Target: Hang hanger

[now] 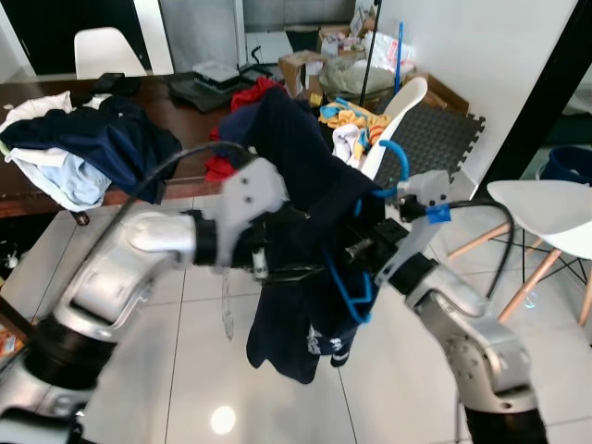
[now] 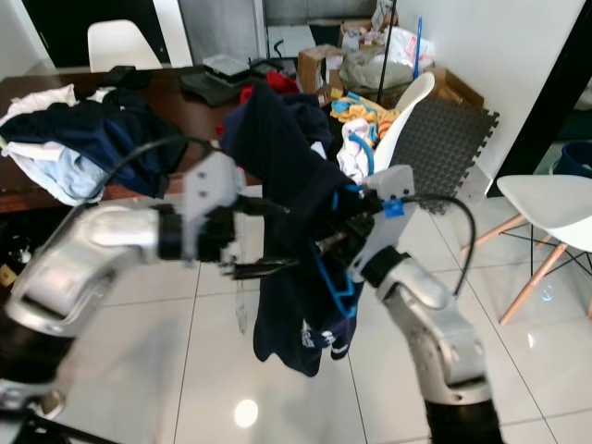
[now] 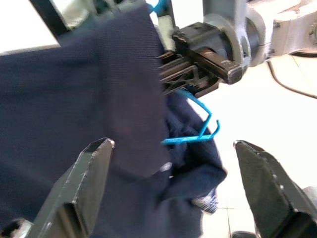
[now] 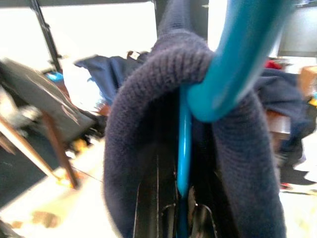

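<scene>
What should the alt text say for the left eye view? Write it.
The right of two silver robot arms holds up a dark navy garment on a blue hanger, the right gripper clamping the hanger and the left gripper at the cloth. Behind, a clothes-strewn wooden table and white chair.

Open tiled floor (image 1: pixel 185 370) lies below and to the left of both arms. The clothes-covered table (image 1: pixel 55 199) bounds the far left. A white chair (image 1: pixel 546 208) stands close on the right. The hanging navy garment (image 1: pixel 296 305) fills the gap between the claws.

Glossy white tiled floor (image 1: pixel 185 370), clothes-strewn wooden table (image 1: pixel 176 106), white chairs (image 1: pixel 546 208).
</scene>
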Available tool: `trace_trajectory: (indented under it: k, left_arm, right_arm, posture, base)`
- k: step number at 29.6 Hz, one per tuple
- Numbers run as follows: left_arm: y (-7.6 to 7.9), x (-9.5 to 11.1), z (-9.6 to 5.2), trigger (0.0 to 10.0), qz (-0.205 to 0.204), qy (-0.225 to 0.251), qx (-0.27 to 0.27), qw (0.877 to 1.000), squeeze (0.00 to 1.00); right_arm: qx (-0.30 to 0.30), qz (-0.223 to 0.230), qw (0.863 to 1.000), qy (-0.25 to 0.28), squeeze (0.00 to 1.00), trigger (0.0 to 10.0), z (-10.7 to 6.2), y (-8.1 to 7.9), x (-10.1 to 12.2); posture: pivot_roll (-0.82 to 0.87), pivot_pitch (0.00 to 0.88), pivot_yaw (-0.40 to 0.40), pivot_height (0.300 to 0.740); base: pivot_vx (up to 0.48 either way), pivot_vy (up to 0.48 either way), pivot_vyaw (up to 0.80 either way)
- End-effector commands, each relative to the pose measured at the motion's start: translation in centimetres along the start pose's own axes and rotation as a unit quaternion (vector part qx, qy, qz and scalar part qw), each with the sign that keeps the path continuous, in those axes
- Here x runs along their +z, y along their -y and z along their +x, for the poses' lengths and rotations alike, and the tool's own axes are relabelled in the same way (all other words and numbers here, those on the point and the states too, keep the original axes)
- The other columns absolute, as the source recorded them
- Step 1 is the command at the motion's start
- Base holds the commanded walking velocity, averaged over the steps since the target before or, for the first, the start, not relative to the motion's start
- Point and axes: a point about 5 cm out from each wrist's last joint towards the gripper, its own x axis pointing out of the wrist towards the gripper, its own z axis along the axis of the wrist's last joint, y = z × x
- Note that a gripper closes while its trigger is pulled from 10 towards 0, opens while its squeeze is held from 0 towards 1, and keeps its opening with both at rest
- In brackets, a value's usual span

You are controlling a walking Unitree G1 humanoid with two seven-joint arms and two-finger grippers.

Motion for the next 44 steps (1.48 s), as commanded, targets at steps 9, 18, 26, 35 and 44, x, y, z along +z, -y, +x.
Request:
trace_trajectory:
  k: [9,18,26,35,44]
  left_arm:
    - [-1.8,3.6,-3.3,10.0,0.050,0.008,-0.026,0.998,1.00]
    - [-3.7,3.9,-4.1,10.0,0.113,-0.041,-0.069,0.990,0.00]
    - [-3.1,2.4,-3.7,10.0,0.097,-0.075,-0.138,0.983,0.00]
    - [-2.2,-1.3,-2.7,10.0,0.085,-0.121,-0.183,0.972,0.00]
    - [-1.9,-3.1,-1.7,10.0,0.090,-0.140,-0.180,0.969,0.00]
  right_arm:
    - [0.044,-0.095,0.993,-0.053,0.00,10.0,-1.7,1.3,-0.2]
    - [0.171,-0.182,0.958,-0.139,0.00,10.0,-2.7,-0.7,-1.4]
    - [0.237,-0.189,0.940,-0.155,0.00,10.0,-2.9,-2.0,-1.3]
    - [0.275,-0.198,0.931,-0.133,0.00,10.0,-2.2,-3.6,-0.5]
    - [0.287,-0.188,0.932,-0.117,0.00,10.0,-1.9,-4.4,0.0]
  posture:
    - [0.04,0.093,0.015,0.740]
    - [0.04,0.074,0.036,0.740]
    - [0.03,0.066,0.040,0.740]
    - [0.03,0.064,0.044,0.740]
    - [0.02,0.067,0.046,0.740]
  base:
    - [0.000,0.000,0.00]
    - [0.000,0.000,0.00]
    - [0.000,0.000,0.00]
    - [0.000,0.000,0.00]
    - [0.000,0.000,0.00]
